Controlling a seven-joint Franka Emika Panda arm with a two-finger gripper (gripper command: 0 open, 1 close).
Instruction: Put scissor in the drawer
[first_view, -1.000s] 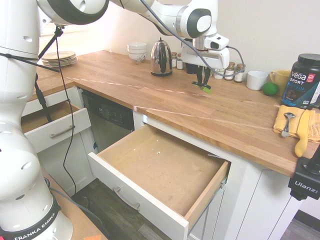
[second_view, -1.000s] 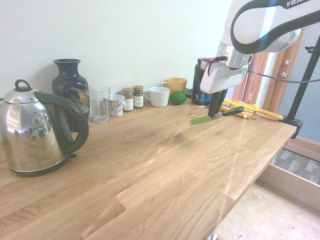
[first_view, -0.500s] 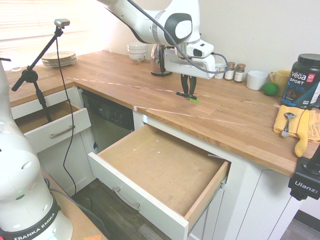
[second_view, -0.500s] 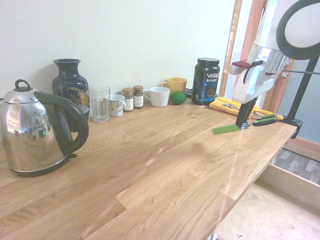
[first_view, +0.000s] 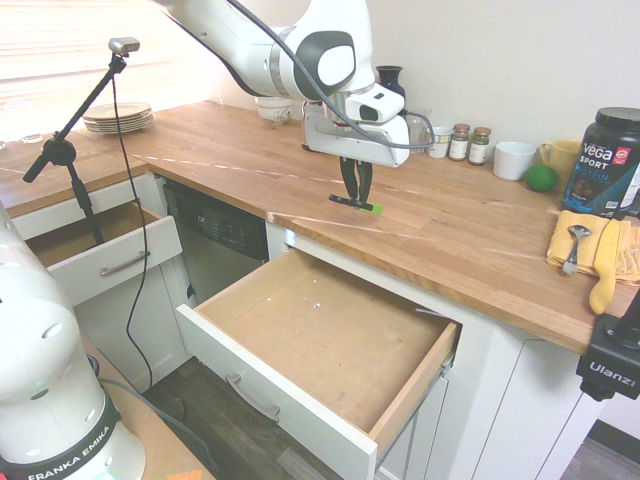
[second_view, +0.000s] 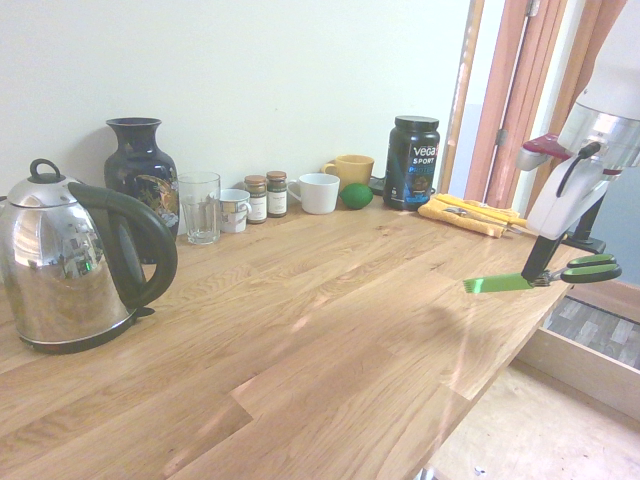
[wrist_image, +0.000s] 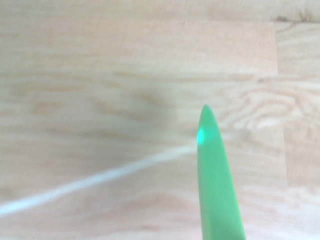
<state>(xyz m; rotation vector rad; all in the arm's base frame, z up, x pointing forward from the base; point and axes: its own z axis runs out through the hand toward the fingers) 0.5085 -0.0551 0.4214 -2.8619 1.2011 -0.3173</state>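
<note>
The drawer (first_view: 330, 345) is pulled wide open, below and in front of the fingers. Above the counter (first_view: 470, 235) edge, the gripper (first_view: 355, 195) fingers pinch the scissor (first_view: 356, 205), held flat in the air. Behind them are cups and jars.

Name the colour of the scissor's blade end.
Bright green on the scissor, clearest in the wrist view.

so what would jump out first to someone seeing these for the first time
The white arm's gripper shut on the scissor, held level in the air above the wooden counter near its front edge. Below it, the drawer stands pulled wide open, its wood bottom bare.
</note>
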